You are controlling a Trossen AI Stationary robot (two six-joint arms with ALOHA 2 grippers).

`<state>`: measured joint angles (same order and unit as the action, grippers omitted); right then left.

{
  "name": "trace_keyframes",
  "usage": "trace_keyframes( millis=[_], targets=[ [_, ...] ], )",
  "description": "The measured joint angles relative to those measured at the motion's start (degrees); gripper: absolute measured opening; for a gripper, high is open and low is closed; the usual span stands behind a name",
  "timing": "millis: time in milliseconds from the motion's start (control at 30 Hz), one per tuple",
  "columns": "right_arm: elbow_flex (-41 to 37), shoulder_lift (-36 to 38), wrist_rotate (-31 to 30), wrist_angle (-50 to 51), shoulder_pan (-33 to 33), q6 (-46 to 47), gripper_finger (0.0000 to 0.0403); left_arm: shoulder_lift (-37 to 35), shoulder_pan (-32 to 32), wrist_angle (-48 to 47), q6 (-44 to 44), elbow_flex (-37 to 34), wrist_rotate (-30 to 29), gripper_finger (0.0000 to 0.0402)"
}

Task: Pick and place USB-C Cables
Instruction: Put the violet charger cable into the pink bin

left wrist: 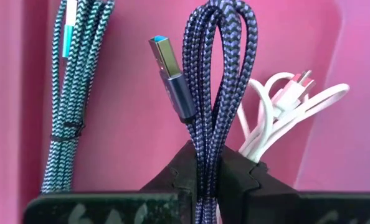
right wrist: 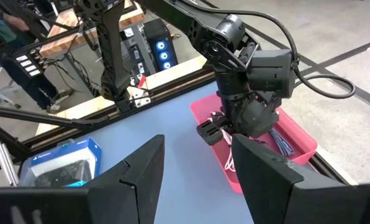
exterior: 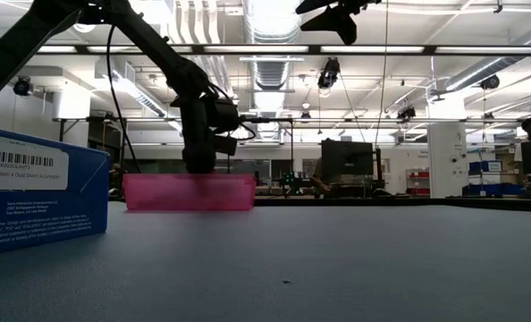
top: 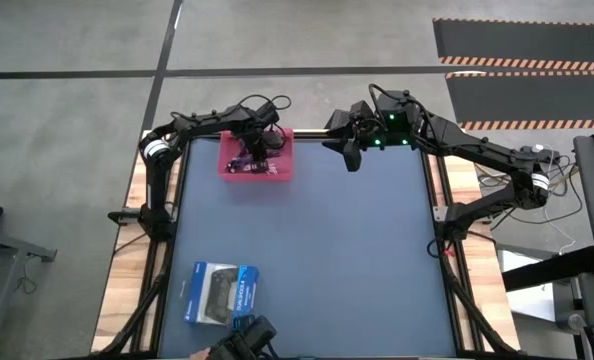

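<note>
High view, left to right — controller box [top: 221,293] at the near left of the table [top: 357,260]; pink tray [top: 279,170] at the far edge, left of centre; left gripper [top: 256,146] down inside the tray; right gripper [top: 350,155] raised over the far edge, just right of the tray, waiting.

Left gripper — fingers [left wrist: 172,177] clenched on the purple cable [left wrist: 213,81], held near the lower end of its bundle. Teal cable [left wrist: 70,93] lies to one side on the tray floor, white cable [left wrist: 284,112] to the other, partly behind the purple one. Black cable not made out in any view.

Right gripper — fingers [right wrist: 135,180] released, partly open, nothing between them.

Step in hand — judged as the pick: purple cable gripped, not yet lifted clear of the tray. Next move calls for a straight lift, with care that the white cable does not snag and ride up.

Writing — box face in the low view reads "Playstation", beside a barcode label; smaller print is too fine to read.
</note>
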<state>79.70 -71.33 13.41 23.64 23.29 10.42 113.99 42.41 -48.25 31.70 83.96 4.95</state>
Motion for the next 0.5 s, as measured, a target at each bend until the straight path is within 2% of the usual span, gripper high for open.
trace_keyframes(
  millis=[500],
  targets=[
    [0.0,0.0,0.0,-0.2,0.0,-1.9,0.0178,0.0,0.0,0.3,0.0,-0.5,-1.2,0.0018]
  ],
)
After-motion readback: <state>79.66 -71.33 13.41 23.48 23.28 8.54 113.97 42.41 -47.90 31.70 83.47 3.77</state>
